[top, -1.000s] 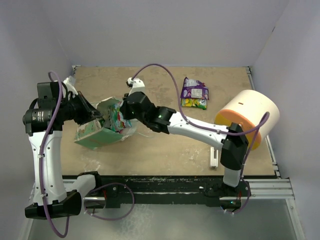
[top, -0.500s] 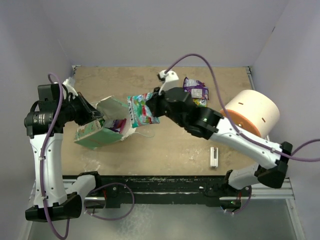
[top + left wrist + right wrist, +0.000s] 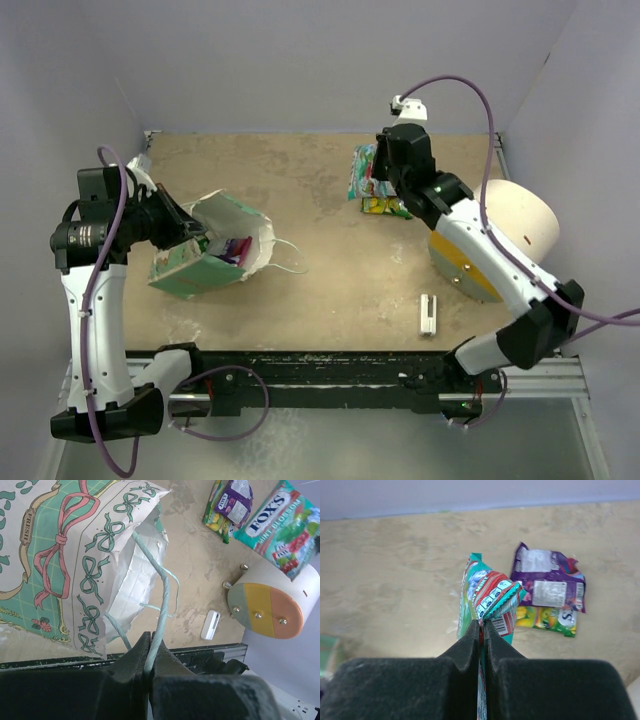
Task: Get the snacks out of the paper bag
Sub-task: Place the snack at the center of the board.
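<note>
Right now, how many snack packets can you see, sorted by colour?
Green packet, in the right gripper: 1
Purple packet: 1
Yellow-green packet: 1
Pink packet, inside the paper bag: 1
Total in view: 4

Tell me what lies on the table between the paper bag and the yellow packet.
Only bare table; the paper bag's loose string handle reaches slightly toward the yellow packet. The top external view shows this.

Four snacks (image 3: 547, 587) showing — one paper bag (image 3: 195, 270), one cylinder (image 3: 515, 215), one stick (image 3: 428, 314)
</note>
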`<action>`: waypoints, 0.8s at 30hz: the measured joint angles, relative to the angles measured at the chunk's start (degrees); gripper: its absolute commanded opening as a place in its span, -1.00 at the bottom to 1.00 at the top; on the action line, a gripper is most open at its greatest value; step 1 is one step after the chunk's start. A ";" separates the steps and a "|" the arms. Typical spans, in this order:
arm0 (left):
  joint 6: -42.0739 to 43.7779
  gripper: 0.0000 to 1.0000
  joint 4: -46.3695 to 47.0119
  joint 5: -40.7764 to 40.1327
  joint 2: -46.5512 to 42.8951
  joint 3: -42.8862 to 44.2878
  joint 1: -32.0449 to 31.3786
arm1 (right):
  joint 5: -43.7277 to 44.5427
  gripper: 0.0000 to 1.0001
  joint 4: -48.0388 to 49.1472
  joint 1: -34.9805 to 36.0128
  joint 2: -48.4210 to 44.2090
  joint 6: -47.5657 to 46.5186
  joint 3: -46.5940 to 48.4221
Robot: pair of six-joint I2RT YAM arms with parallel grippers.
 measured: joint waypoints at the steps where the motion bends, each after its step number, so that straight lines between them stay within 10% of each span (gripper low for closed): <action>1: 0.00 -1.00 0.11 0.02 0.11 0.00 0.00 | -0.50 -1.00 0.28 -1.68 1.75 -0.13 0.00; 24: -0.98 -1.00 0.55 -0.07 0.37 0.00 0.00 | -22.43 -1.00 11.78 -26.03 24.79 1.75 1.42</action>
